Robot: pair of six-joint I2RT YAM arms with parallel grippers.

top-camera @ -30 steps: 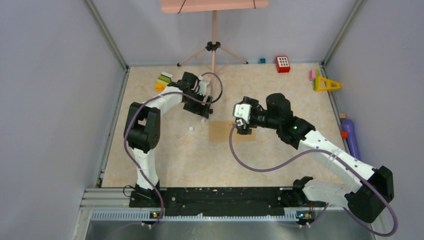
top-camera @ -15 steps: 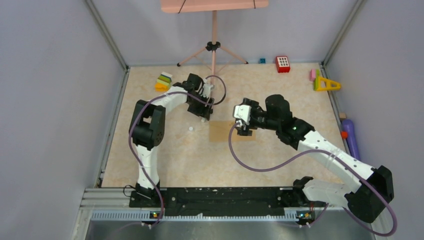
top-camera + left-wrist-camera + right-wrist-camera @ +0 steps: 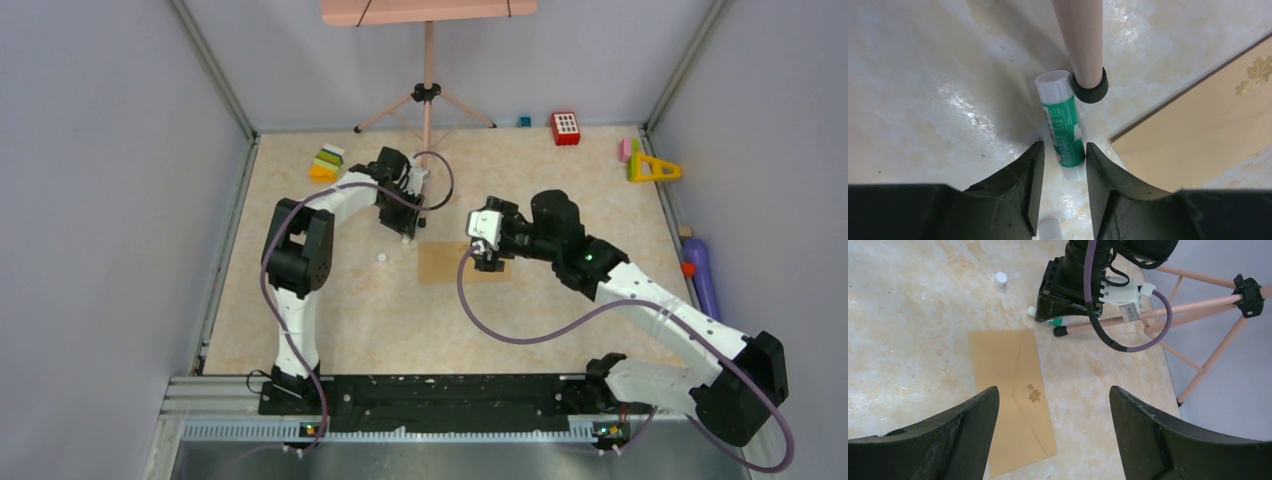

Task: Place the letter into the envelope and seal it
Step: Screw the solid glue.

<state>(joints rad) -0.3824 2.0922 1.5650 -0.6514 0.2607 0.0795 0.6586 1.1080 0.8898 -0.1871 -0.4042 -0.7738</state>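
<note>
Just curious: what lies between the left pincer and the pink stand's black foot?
A green plastic glue stick, one end between the left pincer's fingers; left wrist view shows it.

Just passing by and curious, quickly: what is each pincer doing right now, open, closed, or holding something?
Left pincer: open, astride the green glue stick, not clearly gripping it.
Right pincer: open, empty, above the envelope.

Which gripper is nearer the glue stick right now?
Left. The left gripper sits over the glue stick, a finger on each side. The right gripper hangs open over the envelope, well apart from the stick.
</note>
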